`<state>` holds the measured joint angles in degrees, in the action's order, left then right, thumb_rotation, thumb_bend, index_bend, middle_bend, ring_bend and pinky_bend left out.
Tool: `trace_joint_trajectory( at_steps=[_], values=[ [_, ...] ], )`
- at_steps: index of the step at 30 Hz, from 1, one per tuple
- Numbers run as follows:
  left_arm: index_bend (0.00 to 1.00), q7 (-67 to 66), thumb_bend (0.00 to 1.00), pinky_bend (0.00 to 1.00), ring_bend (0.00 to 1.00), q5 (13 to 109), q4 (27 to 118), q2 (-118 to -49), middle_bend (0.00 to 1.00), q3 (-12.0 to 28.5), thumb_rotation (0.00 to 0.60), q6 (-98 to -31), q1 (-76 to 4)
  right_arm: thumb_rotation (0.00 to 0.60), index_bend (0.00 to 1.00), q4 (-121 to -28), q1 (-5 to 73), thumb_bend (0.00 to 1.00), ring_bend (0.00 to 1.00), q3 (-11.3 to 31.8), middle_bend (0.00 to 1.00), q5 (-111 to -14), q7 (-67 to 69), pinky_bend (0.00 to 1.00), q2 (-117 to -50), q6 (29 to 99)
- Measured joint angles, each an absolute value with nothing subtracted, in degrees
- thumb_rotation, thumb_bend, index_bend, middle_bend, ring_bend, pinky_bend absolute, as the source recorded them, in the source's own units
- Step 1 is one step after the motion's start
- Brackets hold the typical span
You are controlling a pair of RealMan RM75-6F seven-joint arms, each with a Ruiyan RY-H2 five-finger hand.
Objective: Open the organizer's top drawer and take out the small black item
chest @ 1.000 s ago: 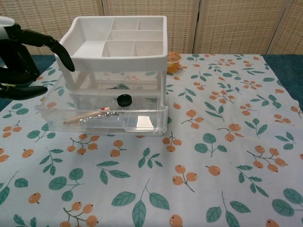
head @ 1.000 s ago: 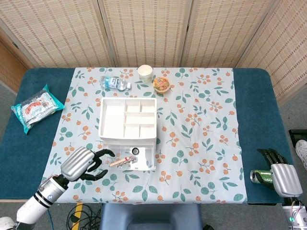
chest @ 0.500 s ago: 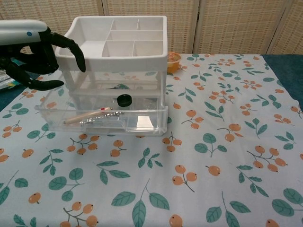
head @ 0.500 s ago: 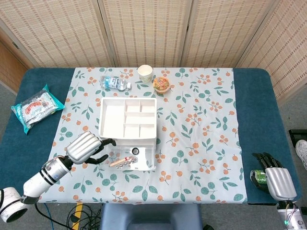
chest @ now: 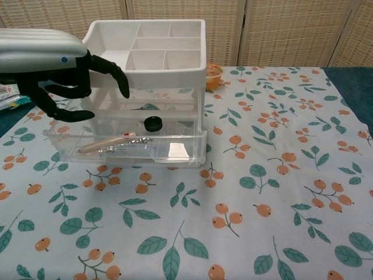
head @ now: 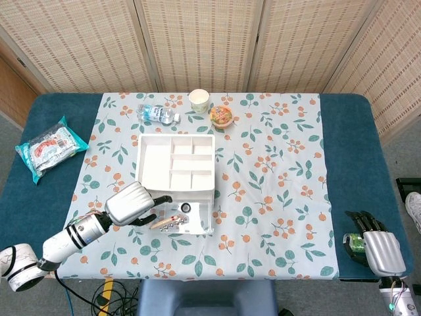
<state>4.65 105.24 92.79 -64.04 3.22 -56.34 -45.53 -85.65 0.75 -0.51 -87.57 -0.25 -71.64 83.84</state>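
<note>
The white organizer (head: pixel 141 164) (chest: pixel 145 71) stands mid-table with one clear drawer (head: pixel 200 227) (chest: pixel 175 150) pulled out toward me. Inside it lies the small black round item (head: pixel 185 208) (chest: pixel 153 122), beside a thin pen-like stick (head: pixel 163 222) (chest: pixel 108 143). My left hand (head: pixel 131 203) (chest: pixel 58 70) hovers above the drawer's left end with its fingers spread, holding nothing, and is left of the black item. My right hand (head: pixel 380 245) lies far off at the table's front right corner, fingers stretched out.
A green can (head: pixel 354 242) lies against the right hand. Behind the organizer stand a water bottle (head: pixel 158 114), a paper cup (head: pixel 198 99) and a snack cup (head: pixel 222 116) (chest: pixel 213 71). A blue snack packet (head: pixel 49 146) lies at the far left.
My left hand has moved right and forward from beside the organizer to above the open drawer's left end. The right hand has sunk slightly toward the frame's lower edge.
</note>
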Motion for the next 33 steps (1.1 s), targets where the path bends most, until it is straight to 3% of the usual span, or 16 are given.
trace_joint_trajectory(
  at_steps=[14, 22, 33],
  values=[
    [0.27, 3.0, 0.38, 1.00, 1.00, 105.6, 92.6, -64.8, 0.95, 2.5, 0.600, -51.8, -51.0, 0.600, 0.14, -85.7, 0.3, 0.33, 0.17, -0.5, 0.21, -87.0, -0.3, 0.25, -71.7, 84.0],
    [0.26, 7.5, 0.55, 1.00, 1.00, 103.4, 94.1, -63.6, 0.95, 2.0, 0.600, -48.3, -53.5, 0.600, 0.14, -85.8, 0.2, 0.33, 0.17, -0.4, 0.21, -86.5, -0.5, 0.25, -71.7, 83.6],
    [0.23, 10.3, 0.71, 1.00, 1.00, 101.4, 96.6, -61.0, 0.95, 0.6, 0.600, -43.6, -56.8, 0.600, 0.14, -85.8, 0.3, 0.33, 0.17, -0.2, 0.21, -86.1, -0.6, 0.25, -71.7, 83.3]
  ],
)
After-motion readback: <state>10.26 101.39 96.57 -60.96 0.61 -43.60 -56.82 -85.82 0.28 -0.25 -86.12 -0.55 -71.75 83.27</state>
